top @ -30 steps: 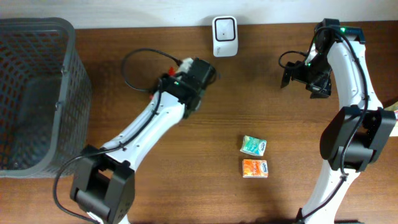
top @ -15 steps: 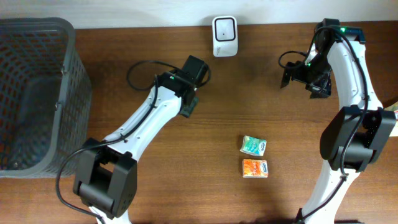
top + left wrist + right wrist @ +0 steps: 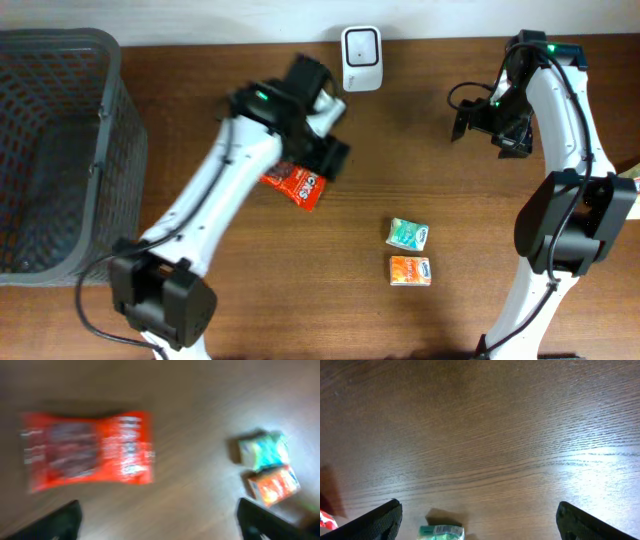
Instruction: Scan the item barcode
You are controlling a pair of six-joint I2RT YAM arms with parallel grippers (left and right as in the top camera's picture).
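Jaws of left gripper (image 3: 160,521) gape over a flat, white-lettered red packet (image 3: 87,450).

The overhead camera looks straight down from far above, taking in the whole table (image 3: 420,120). The left wrist camera hangs much nearer, facing down (its picture is blurred), with the red packet (image 3: 87,452) at 9 o'clock. Both wrist views share the green pack (image 3: 263,450); the right's shows it at 7 o'clock.

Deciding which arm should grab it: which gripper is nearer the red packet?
Left. The left gripper hangs open well above the red packet; the right gripper is far off, across the table.
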